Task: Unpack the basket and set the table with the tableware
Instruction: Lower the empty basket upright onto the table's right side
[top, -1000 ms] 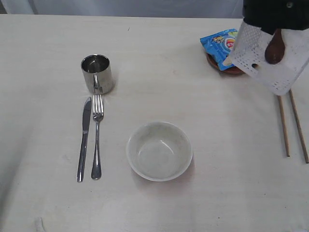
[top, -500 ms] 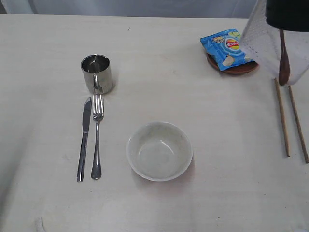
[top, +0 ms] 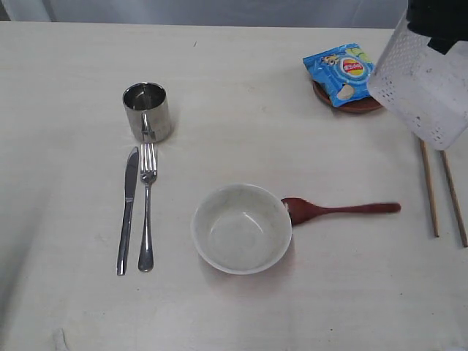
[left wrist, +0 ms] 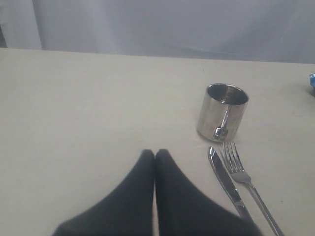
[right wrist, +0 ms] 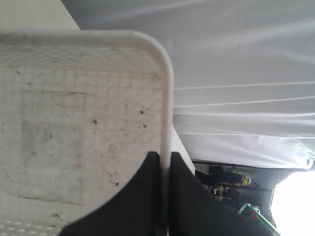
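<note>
**Holding the tipped basket above a nearly laid table**

Starts with the table [top: 329, 307], pale and wide, already carrying most of the tableware. Grips the basket [top: 428, 88] by its rim in the right gripper [right wrist: 165, 164], jaws pinched onto the wall, hanging tilted in the air at the far right. Shows nothing inside from the wrist view. Could slip from so thin a pinch and drop onto the things below.

Places the bowl [top: 241, 228] near the middle, the wooden spoon [top: 340, 210] just beside it, head at the rim. Could roll it with one careless pass.

Risks clipping the chips bag [top: 344, 69] on the brown plate [top: 360, 107], or the chopsticks [top: 430, 186], if lowered straight down.

Leaves cup [top: 147, 111], knife [top: 128, 212] and fork [top: 147, 208] grouped at left. Keeps the left gripper [left wrist: 155, 156] clenched on nothing, near them.
</note>
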### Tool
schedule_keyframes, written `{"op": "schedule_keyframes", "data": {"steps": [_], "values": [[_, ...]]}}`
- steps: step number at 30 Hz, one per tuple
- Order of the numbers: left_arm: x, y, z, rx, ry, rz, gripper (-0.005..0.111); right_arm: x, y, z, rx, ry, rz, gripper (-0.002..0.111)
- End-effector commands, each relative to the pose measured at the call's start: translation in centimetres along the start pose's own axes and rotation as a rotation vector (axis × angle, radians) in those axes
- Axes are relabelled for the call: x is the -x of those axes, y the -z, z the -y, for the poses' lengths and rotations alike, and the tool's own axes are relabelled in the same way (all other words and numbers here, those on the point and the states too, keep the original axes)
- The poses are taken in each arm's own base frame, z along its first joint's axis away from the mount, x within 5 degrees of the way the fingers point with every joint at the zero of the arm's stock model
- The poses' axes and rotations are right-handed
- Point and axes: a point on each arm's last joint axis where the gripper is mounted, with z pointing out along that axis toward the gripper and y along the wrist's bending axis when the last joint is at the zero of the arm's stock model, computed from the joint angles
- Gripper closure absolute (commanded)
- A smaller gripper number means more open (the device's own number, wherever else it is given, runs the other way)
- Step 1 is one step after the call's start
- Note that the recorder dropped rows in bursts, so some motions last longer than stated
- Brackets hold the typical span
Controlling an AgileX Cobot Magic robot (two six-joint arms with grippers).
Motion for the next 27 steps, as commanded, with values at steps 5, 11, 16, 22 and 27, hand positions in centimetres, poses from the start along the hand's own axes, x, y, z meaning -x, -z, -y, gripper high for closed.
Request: {"op": "schedule_keyframes", "data": {"steps": [5,11,16,22,27], "values": [[-0.1,0.0,0.0,-0.004,-0.005,0.002,0.107,-2.5,-3.4,1.3,-0.027,-0.029,-0.147,0.109],[-0.1,0.0,0.0,-0.004,-0.005,0.002,0.107,-2.1,-2.8,0.8,0.153,-0.200,-0.143,0.109],[-0.1,0.0,0.0,-0.004,-0.005,0.002,0.107,0.4,-2.3,2.3,0.392,-0.501,-0.015,0.109],[-0.1,0.0,0.0,-0.004,-0.005,0.002,0.107,0.4,-5.2,5.6,0.439,-0.750,0.016,0.109],[-0.1,0.0,0.0,-0.004,-0.005,0.002,0.107,-1.9,-10.0,6.8,0.491,-0.982,-0.077,0.109]]}}
